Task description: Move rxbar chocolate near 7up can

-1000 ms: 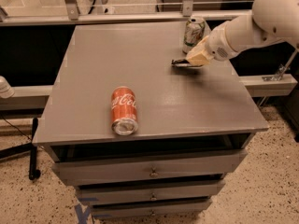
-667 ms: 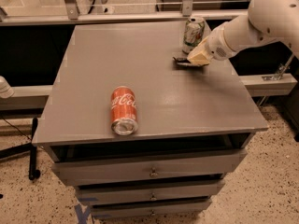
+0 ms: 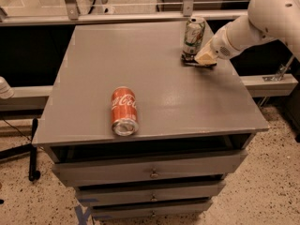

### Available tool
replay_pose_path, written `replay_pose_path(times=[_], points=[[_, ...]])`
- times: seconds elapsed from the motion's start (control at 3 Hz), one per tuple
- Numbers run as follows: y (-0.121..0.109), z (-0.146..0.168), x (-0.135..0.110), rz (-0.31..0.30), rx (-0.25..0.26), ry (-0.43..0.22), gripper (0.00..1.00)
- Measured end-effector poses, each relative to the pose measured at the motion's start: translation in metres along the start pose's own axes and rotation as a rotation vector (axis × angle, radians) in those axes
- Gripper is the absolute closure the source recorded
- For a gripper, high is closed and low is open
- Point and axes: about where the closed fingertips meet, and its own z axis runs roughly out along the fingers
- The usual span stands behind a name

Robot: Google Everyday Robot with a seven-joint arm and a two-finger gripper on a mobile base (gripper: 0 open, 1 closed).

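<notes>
End effector (image 3: 205, 58) rests on the rxbar chocolate (image 3: 193, 62) just beside the upright 7up can (image 3: 193, 35); its grip state cannot be told.

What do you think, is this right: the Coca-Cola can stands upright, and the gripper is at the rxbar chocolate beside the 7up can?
No. The camera view shows the Coca-Cola can lying on its side; the gripper is indeed at the rxbar chocolate beside the 7up can.
</notes>
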Motion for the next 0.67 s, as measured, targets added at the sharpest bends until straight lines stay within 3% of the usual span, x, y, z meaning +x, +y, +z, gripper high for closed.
replay_pose_path(times=[0.67], points=[[-0.0107,-0.006,0.0136,0.007,0.019,0.04,0.12]])
